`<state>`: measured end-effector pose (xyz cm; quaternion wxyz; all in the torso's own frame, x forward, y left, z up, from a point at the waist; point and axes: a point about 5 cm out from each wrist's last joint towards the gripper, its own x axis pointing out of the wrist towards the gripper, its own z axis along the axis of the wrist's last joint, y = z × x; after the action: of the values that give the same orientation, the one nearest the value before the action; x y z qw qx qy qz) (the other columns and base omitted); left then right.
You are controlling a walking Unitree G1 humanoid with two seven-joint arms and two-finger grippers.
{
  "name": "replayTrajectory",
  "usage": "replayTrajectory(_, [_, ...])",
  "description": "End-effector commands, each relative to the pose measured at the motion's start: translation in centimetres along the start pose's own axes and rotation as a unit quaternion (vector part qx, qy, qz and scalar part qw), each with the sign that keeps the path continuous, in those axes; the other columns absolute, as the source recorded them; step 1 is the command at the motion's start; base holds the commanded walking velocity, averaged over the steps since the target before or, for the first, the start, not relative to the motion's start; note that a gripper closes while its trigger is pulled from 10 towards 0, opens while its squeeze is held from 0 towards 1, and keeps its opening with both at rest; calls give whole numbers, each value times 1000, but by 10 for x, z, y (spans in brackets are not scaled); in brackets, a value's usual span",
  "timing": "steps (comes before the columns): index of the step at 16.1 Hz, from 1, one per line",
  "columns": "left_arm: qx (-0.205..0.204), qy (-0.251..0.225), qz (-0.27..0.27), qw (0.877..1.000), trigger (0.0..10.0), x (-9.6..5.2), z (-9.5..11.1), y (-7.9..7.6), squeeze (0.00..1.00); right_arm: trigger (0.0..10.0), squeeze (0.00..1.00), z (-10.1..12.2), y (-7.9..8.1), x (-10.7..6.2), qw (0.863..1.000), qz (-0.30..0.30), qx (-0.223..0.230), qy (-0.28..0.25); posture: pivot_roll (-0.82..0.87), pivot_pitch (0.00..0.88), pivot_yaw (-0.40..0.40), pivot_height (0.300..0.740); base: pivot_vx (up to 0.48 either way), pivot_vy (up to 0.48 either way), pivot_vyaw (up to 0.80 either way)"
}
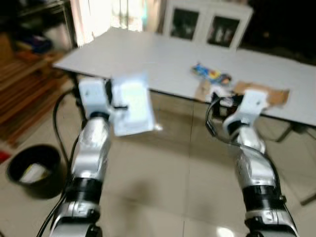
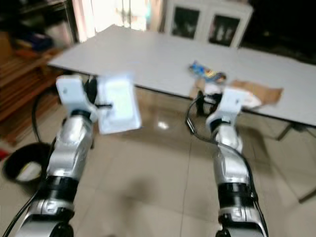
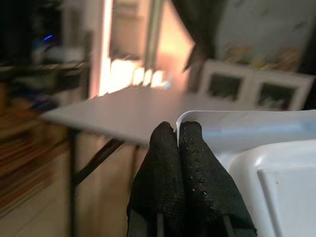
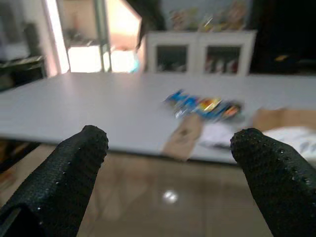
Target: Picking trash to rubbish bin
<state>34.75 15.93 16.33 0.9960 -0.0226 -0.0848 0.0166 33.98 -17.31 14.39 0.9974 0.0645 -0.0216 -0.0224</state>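
Trash, a white container point(image 1: 132, 108), sits clamped in my left gripper point(image 3: 178, 129); right gripper point(image 4: 170, 148) jaws open. Bin point(image 1: 34, 170) drop remains, wrappers point(image 1: 211, 74) still near worktop point(image 1: 163, 59) edge.

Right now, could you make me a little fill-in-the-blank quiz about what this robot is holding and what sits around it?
1. The left tool is pinched shut on a ____ plastic container.
2. The right tool's fingers stand ____, holding nothing.
3. The black rubbish bin stands on the floor to the robot's ____.
4. The colourful wrapper lies on the white ____.

Missing words: white; open; left; table
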Motion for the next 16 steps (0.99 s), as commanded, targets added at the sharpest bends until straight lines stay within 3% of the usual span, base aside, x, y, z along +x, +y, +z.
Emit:
replayTrajectory(1, [-3, 8, -9, 1000, 10000, -1, -5, -3, 0, 10000, 0, -9, -6, -2, 1000, -2, -6, 23, -48, 31, -94, 740, 0, 0, 800])
replayTrajectory(5, [21, 80, 11, 997, 10000, -17, -45, 15, 0, 10000, 0, -56, -12, -17, 993, 24, -26, 112, -45, 51, -98, 740, 0, 0, 800])
replayTrajectory(7, [46, 127, 12, 991, 10000, -27, -67, 25, 0, 10000, 0, -82, -10, -26, 985, 46, -35, 162, -39, 59, -102, 740, 0, 0, 800])
replayTrajectory(10, [49, 189, 16, 981, 10000, -42, -96, 33, 0, 10000, 0, -114, -7, -38, 970, 76, -46, 228, -38, 63, -105, 740, 0, 0, 800])
replayTrajectory(13, [85, 269, -15, 959, 10000, -66, -130, 37, 0, 10000, 0, -147, -3, -60, 944, 113, -59, 303, -31, 64, -113, 740, 0, 0, 800])
replayTrajectory(14, [73, 303, -21, 950, 10000, -72, -139, 37, 0, 10000, 0, -154, -3, -65, 940, 111, -52, 319, -32, 64, -116, 740, 0, 0, 800])
replayTrajectory(16, [89, 366, -35, 926, 10000, -102, -164, 38, 0, 10000, 0, -169, -1, -80, 923, 125, -36, 361, -35, 63, -118, 740, 0, 0, 288])
